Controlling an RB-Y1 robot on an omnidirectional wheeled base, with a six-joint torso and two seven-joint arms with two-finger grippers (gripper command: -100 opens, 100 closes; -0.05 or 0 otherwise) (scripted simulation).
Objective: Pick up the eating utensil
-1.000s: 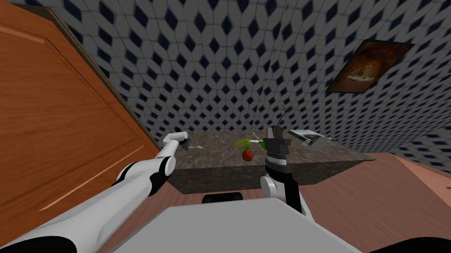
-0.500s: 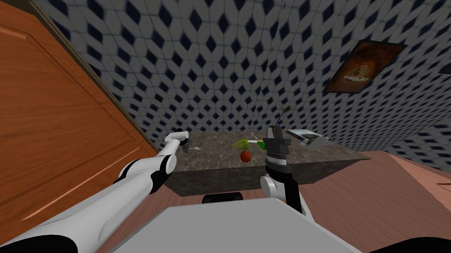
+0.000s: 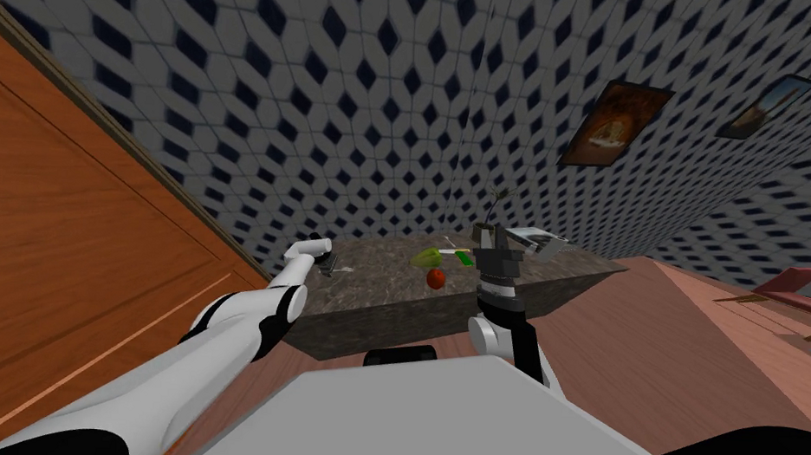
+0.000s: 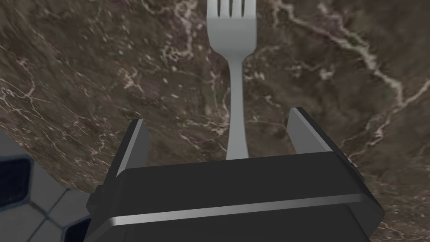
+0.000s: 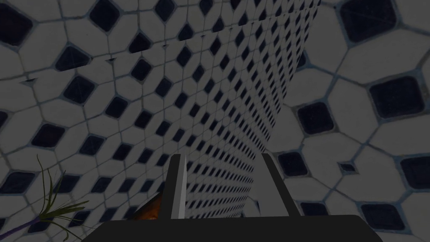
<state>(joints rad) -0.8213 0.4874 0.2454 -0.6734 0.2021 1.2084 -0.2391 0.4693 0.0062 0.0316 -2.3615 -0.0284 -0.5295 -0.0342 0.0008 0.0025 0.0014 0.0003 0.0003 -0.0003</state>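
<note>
Left gripper [image 4: 216, 117] is down over the dark brown, white-veined marble countertop [image 4: 84, 84], jaws wide, nothing clamped. Grey metal fork [image 4: 235, 75] lies flat on the marble, centre of the left wrist frame: tines at the top edge, handle running straight down between the two fingers [image 4: 136, 138], slightly nearer the right-hand one in the frame, clear marble on both sides of it, no contact with either. Handle end goes out of sight under the dark gripper body at the bottom. Head view: left arm reaches to the left end of the counter, left of frame centre, fork just a grey sliver beside the gripper. Further right on the same top, mid-frame: yellow-green fruit [image 3: 428, 258], round red fruit [image 3: 436, 279] just below it and apart, small flat bright green piece [image 3: 463, 258] beside the green fruit. White-grey tray-like item [image 3: 540, 238] at the counter's far right end. Right gripper [image 5: 221, 155] is held up in front of the counter, centre of the head frame, fingers pointing up, part-open with a narrower gap than the left's, empty. Orange-brown wooden panel [image 3: 64, 246] takes the left side of the head frame; white tiled wall with dark diamonds [image 3: 358, 105] behind the counter, framed picture [image 3: 616, 123] upper right.
</note>
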